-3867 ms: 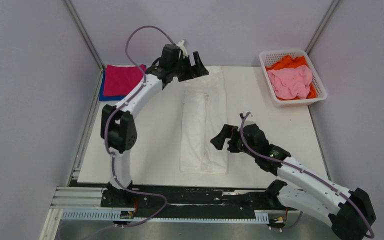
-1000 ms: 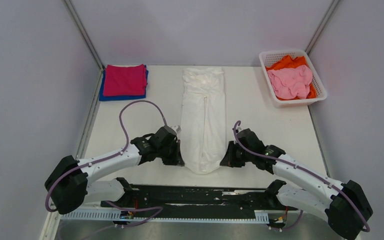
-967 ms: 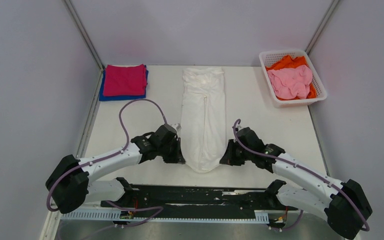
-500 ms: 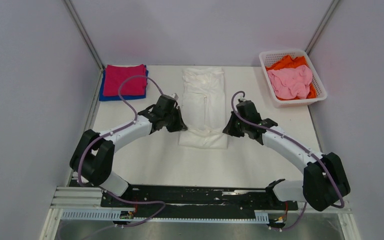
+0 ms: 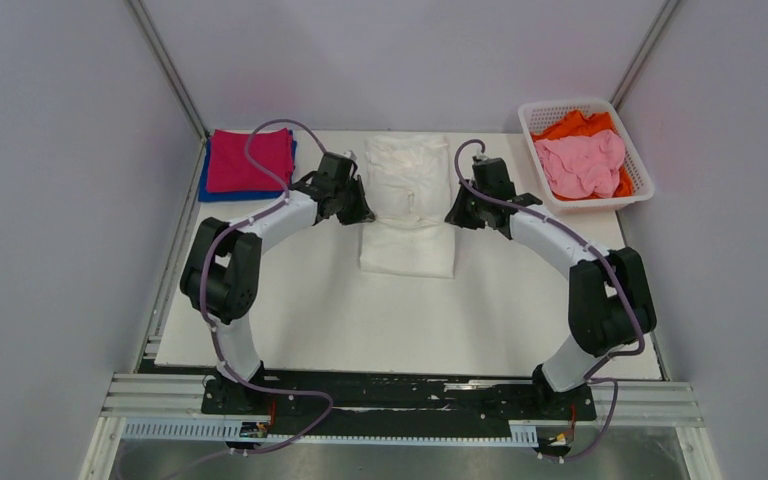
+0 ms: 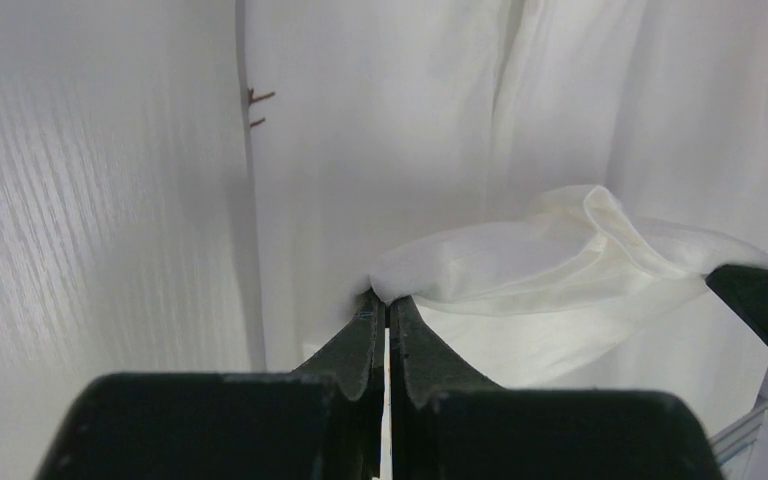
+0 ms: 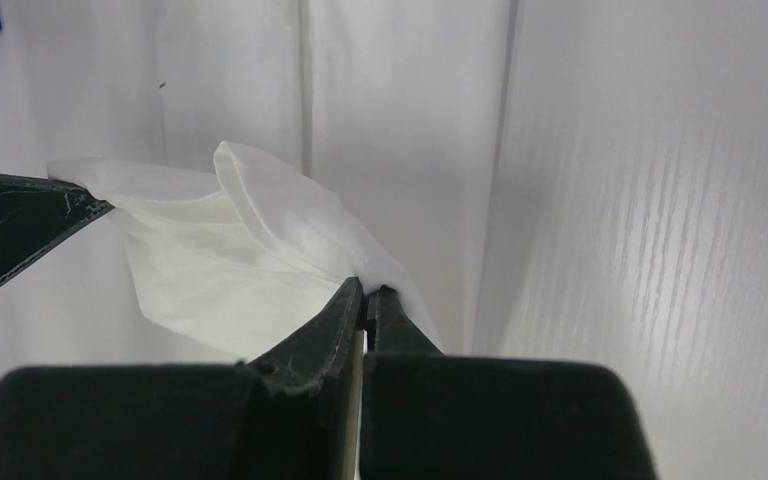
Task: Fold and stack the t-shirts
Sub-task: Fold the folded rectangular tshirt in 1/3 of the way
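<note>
Your table [image 5: 290, 300] carries the white t-shirt [image 5: 407, 250], folded into a narrow strip between your two grippers, with its near end doubled over and raised. The basket [image 5: 585, 207], holding the pink tee [image 5: 580, 165] and the orange tee [image 5: 570, 125], sits right of your right gripper [image 5: 457, 213]. The magenta tee [image 5: 250, 160] lies on the blue tee [image 5: 222, 195], left of your left gripper [image 5: 357, 208]. Each gripper is pinched tight on a corner of the white t-shirt.

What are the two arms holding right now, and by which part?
The white t-shirt. The left gripper and the right gripper each pinch one end of its lifted, folded-over edge.
</note>
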### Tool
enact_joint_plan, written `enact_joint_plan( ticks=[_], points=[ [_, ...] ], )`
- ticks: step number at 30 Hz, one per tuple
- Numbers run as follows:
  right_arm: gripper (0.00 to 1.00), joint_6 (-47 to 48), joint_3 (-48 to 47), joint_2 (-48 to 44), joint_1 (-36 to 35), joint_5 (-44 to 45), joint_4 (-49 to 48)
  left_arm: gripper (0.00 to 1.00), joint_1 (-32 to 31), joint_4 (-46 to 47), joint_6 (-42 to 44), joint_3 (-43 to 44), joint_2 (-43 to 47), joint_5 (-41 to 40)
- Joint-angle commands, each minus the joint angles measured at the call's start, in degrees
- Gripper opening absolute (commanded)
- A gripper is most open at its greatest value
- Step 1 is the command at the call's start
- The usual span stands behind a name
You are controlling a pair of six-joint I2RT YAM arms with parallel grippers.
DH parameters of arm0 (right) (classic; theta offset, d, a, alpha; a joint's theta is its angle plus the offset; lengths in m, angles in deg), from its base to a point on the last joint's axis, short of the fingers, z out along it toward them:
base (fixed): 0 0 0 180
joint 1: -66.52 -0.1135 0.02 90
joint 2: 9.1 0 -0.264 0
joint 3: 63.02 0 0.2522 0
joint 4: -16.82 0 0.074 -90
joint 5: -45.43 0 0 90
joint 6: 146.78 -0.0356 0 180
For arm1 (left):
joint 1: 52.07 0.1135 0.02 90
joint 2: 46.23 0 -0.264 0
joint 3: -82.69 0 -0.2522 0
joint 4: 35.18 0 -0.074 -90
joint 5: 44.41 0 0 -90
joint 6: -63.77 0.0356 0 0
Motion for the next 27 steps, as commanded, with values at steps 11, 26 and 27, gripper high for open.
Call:
enact_joint_plan(
  ticks=[11,26,27],
  points=[
    [0.0,3.7,-11.4,12.8,4.7,-3.7,-3.7,0.0,3.2,-3.2,3.6,12.9,-10.2,-0.3],
    [0.69,5.5,-19.6,18.7,8.0,-5.8,-6.1,0.98,5.3,-4.3,4.0,24.8,-16.6,0.2],
    [0.76,5.8,-18.7,17.5,7.9,-5.9,-6.1,0.99,5.3,-4.1,4.2,24.5,-15.4,0.7]
  ],
)
